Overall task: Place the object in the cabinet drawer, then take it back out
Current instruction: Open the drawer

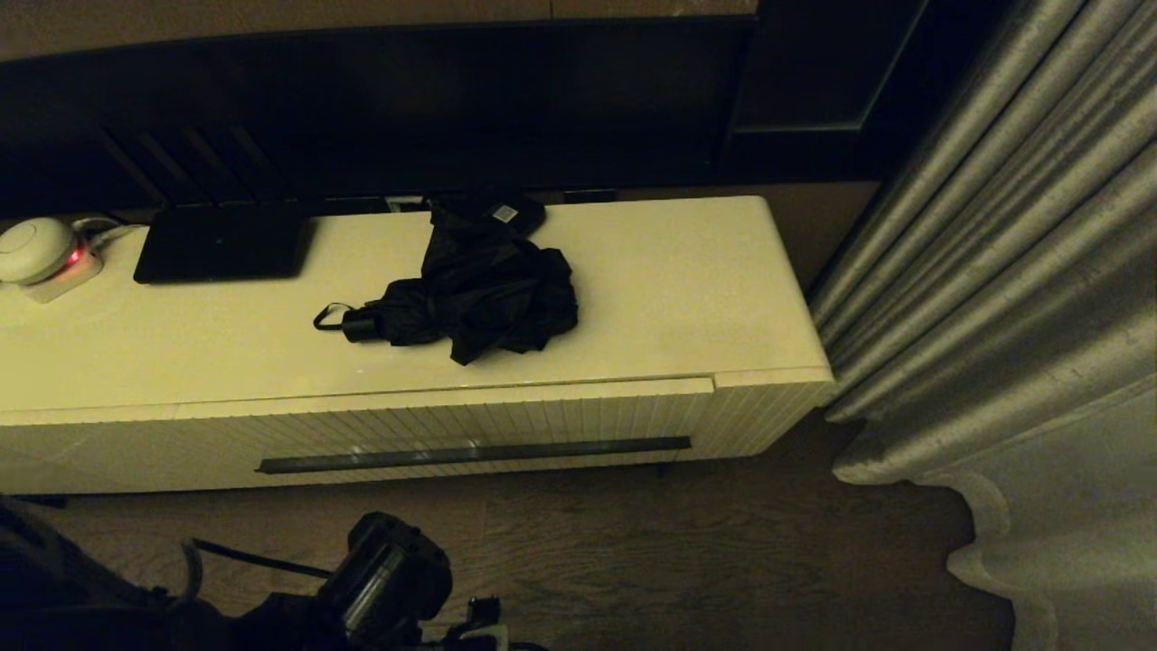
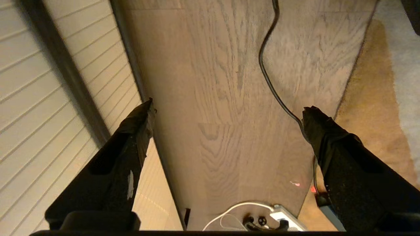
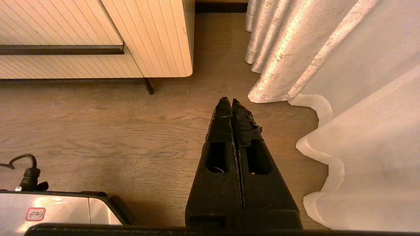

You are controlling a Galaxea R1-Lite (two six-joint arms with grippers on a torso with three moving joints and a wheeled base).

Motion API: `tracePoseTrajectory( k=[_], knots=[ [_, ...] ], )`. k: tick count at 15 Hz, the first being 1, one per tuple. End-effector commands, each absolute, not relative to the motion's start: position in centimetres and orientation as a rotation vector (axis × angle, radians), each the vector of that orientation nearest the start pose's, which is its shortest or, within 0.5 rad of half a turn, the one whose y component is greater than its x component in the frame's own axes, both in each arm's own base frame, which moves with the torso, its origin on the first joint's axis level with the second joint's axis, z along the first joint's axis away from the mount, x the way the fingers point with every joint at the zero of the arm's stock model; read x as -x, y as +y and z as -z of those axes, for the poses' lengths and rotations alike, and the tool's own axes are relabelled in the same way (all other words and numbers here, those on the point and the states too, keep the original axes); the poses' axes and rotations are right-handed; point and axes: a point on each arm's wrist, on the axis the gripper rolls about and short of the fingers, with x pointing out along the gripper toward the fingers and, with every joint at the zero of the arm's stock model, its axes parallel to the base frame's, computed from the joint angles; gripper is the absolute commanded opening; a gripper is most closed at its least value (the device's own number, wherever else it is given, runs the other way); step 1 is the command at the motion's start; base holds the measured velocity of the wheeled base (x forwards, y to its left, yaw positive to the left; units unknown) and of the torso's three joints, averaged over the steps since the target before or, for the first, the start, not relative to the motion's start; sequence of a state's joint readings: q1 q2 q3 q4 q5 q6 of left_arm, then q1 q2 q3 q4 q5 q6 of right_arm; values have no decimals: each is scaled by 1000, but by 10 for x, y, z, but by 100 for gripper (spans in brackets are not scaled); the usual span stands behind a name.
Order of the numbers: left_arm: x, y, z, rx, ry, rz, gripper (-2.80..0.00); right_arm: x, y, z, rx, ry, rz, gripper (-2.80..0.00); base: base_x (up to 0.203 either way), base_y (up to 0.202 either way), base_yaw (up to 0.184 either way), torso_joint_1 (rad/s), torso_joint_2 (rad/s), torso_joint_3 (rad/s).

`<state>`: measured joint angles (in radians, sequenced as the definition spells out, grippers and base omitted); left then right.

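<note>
The object, a black folding umbrella [image 1: 479, 294] with bunched fabric, lies on top of the cream cabinet [image 1: 678, 280]; its short handle and wrist loop [image 1: 348, 323] point left. Below it, the cabinet drawer [image 1: 452, 429] looks closed, its ribbed front carrying a long dark bar handle [image 1: 470, 455]. My left gripper [image 2: 228, 106] hangs open and empty over the wood floor, low in front of the drawer front [image 2: 29, 108] and beside its handle [image 2: 65, 72]. The right gripper [image 3: 228, 101] is shut on nothing, low over the floor off the cabinet's right end [image 3: 164, 36].
A flat black device [image 1: 221, 242], a small black box with a white sticker [image 1: 504, 214] and a white round gadget with a red light [image 1: 41, 249] sit on the cabinet top. A grey curtain [image 1: 994, 271] hangs at the right. A black cable [image 2: 272, 82] and a power strip [image 2: 283, 218] lie on the floor.
</note>
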<state>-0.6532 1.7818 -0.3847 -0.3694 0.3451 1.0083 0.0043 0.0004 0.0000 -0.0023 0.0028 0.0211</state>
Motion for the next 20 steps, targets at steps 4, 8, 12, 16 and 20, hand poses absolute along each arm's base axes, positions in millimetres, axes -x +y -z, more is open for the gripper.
tracePoseTrajectory(
  k=[4, 8, 12, 16, 20],
  knots=[
    [-186, -129, -37, -1471, 762, 723, 0, 23, 0, -75, -21, -1, -8, -280, 0, 0, 0, 0, 0, 0],
    [-192, -131, -35, -1486, 768, 716, 0, 23, 0, -75, -21, -1, -8, -280, 0, 0, 0, 0, 0, 0],
    [-202, -132, -34, -1483, 778, 678, 0, 23, 0, -75, -21, -1, -8, -280, 0, 0, 0, 0, 0, 0],
    [-210, -135, -33, -1494, 758, 621, 0, 23, 0, -75, -21, -1, -8, -280, 0, 0, 0, 0, 0, 0],
    [-217, -139, -24, -1500, 752, 586, 0, 23, 0, -75, -21, -1, -8, -280, 0, 0, 0, 0, 0, 0]
  ],
)
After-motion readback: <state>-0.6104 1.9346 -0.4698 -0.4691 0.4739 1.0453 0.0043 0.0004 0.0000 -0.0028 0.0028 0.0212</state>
